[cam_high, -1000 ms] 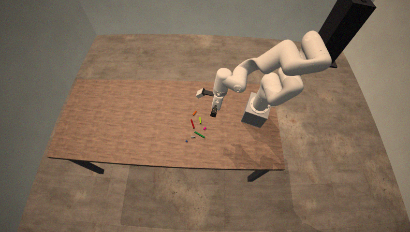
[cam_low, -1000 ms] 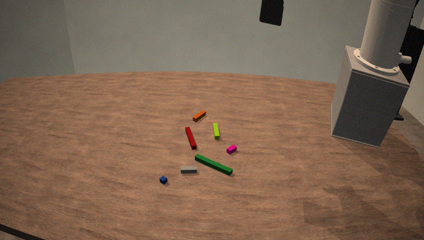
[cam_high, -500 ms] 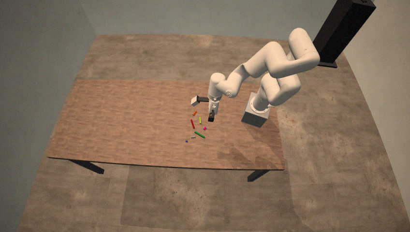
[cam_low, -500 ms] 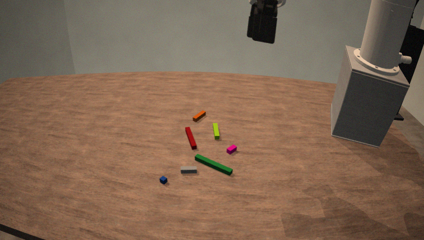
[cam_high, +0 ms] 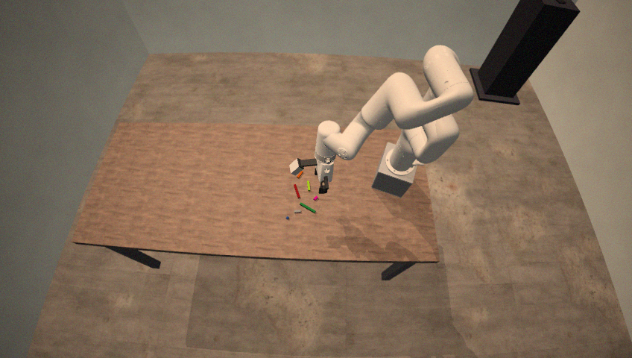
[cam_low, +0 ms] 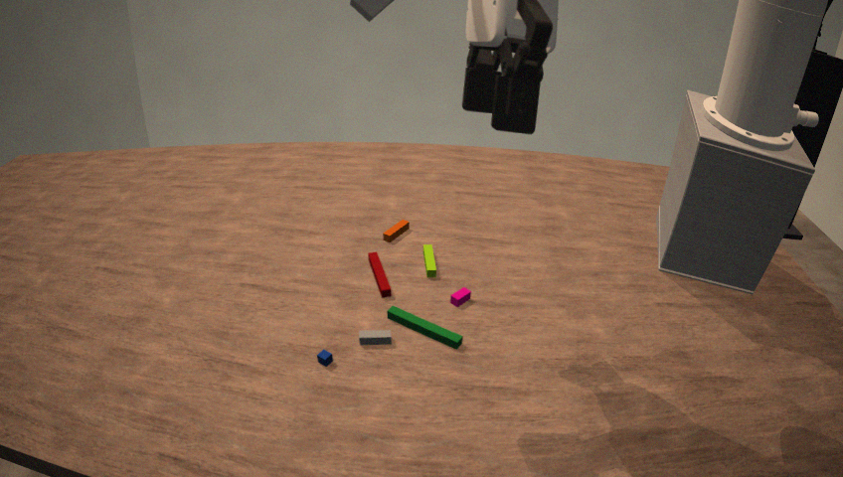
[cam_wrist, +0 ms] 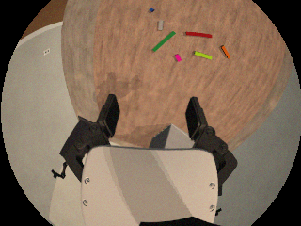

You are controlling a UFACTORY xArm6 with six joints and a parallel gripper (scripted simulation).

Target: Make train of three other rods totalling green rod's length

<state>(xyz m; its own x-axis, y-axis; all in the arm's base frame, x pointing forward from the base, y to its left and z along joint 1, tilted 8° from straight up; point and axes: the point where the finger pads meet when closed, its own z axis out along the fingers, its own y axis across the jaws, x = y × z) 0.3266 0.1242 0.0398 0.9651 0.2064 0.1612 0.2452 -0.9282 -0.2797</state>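
Note:
Several rods lie flat and apart on the wooden table. The small blue rod lies nearest the front, with the grey rod and the green rod to its right. The magenta rod is just behind the green one. The lime rod, the red rod and the orange rod lie further back. My gripper hangs open and empty, high above the table to the right of the rods. In the wrist view its fingers stand wide apart with the rods far ahead.
The arm's grey base block stands on the table at the right. A dark pillar stands on the floor beyond the table.

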